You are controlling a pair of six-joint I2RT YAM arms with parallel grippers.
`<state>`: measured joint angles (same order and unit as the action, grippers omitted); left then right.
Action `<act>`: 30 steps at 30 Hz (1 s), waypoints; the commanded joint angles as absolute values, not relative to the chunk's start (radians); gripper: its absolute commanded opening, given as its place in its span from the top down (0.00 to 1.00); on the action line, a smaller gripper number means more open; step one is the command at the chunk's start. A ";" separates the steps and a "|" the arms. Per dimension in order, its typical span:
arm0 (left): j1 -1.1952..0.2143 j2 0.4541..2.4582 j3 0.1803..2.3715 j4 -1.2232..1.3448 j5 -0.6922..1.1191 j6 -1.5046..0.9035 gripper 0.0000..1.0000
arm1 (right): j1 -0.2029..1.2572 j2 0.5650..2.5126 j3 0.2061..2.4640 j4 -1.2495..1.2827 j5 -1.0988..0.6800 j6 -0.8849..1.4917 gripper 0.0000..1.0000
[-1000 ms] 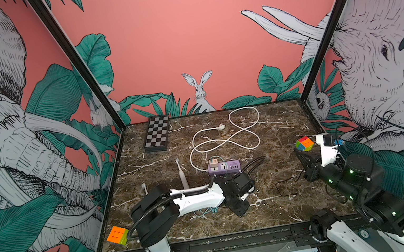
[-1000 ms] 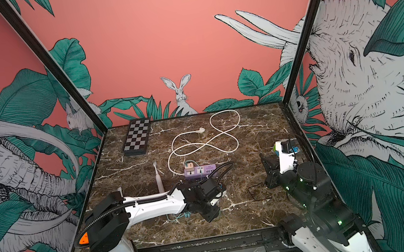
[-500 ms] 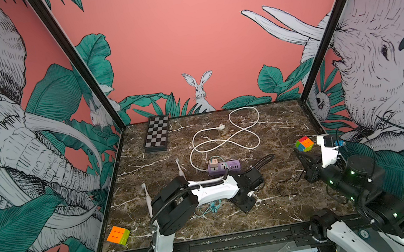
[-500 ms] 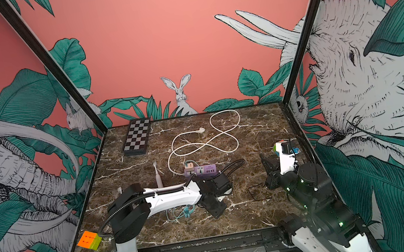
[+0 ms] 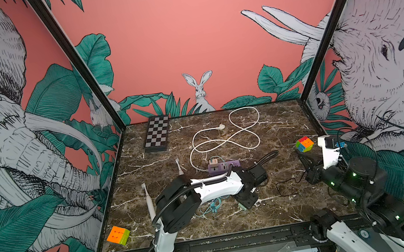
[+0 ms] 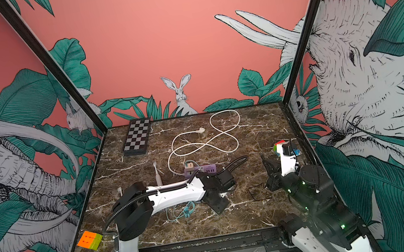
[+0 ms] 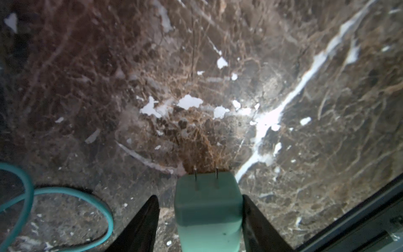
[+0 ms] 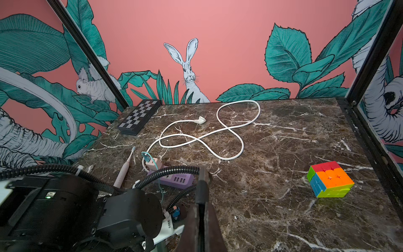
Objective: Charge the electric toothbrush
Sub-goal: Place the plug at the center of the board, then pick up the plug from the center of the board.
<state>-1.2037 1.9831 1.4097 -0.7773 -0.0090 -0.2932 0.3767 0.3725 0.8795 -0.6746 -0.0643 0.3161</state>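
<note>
Brown marble tabletop (image 5: 278,125), salmon jungle-mural walls round it. Low over the near-centre, the left gripper (image 7: 199,196) has its jaws spread either side of a mint charger plug (image 7: 207,213), prongs pointing away from the wrist. One finger (image 7: 144,224) shows a clear gap to the plug, the other sits right against it. Can't tell if the plug rests on the marble. A teal cable (image 7: 65,192) loops on the table just beside it, under the left arm (image 5: 214,187). At mid-right the right gripper (image 8: 204,174) hovers w/ fingers pressed together.

The pink toothbrush (image 8: 124,170) lies flat just left of the purple power strip (image 5: 223,167), head toward the far wall. The white toothbrush (image 5: 148,199) lies further left, partly hidden by the arm. A pink adapter (image 8: 152,164) w/ a teal lead is plugged into the strip's left end. The strip's white cord (image 5: 225,139) loops toward the far side, its end lying on the marble. Chessboard (image 5: 156,134) is far left. One cube (image 5: 304,144) sits at right, another cube (image 5: 118,235) at the near-left edge.
</note>
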 commanded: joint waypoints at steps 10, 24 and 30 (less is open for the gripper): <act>-1.207 2.031 1.453 -0.831 -0.010 -0.294 0.51 | 0.374 0.357 0.902 -0.675 -0.053 0.302 1.00; -1.136 1.792 1.539 -0.924 -0.171 -0.482 1.00 | 0.374 0.367 0.907 -0.671 -0.133 0.273 1.00; -1.009 1.710 1.678 -1.034 -0.013 -0.744 1.00 | 0.373 0.392 0.885 -0.600 -0.233 0.295 1.00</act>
<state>-1.0653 1.7641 1.6348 -0.9340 -0.0860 -0.5686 0.3767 0.3828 0.8799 -0.6865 -0.1616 0.2878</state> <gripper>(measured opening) 0.430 0.052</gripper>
